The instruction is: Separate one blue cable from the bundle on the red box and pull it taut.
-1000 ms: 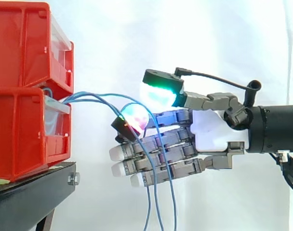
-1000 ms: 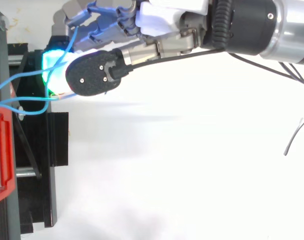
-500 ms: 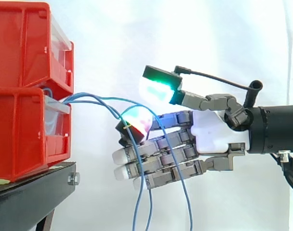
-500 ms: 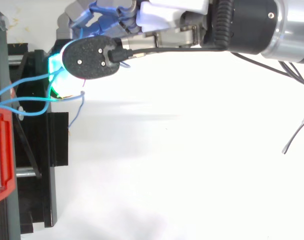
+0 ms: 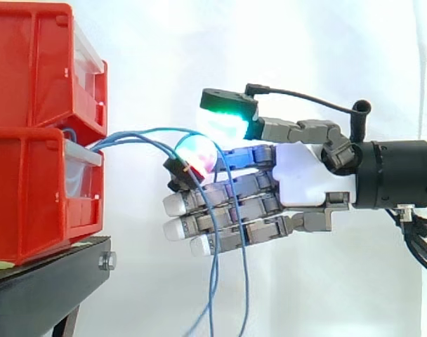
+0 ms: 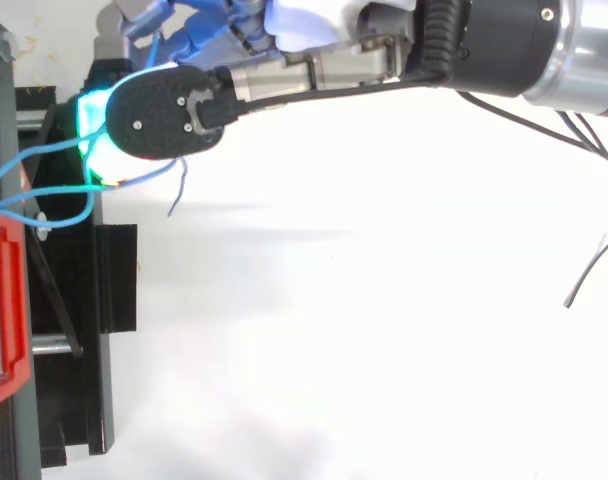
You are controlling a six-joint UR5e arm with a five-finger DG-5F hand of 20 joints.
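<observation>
Several thin blue cables [image 5: 215, 281] leave the lower red bin [image 5: 31, 196], arc to the right and hang down across my hand [image 5: 308, 175]. The thumb's green-glowing pad [image 5: 227, 121] sits close above a curled finger's red-glowing pad [image 5: 196, 154], and one blue cable runs between them. My other fingers lie straight with white tips toward the bin, a short gap from it. From above, blue cables [image 6: 44, 189] run from the bin's edge under the thumb of the hand [image 6: 314, 18], and a loose cable end [image 6: 174, 200] pokes out beside it.
A second red bin [image 5: 31, 63] is stacked on the lower one, both on a black stand [image 5: 52, 274]. A white curtain is behind. The black stand [image 6: 74, 300] and the red bin [image 6: 4, 300] lie along the left edge of the top view.
The hand has shifted slightly up and toward the bins. The thumb moved up with it, still close over the curled finger. The hanging cables swung, and the loose end moved up beside the thumb.
</observation>
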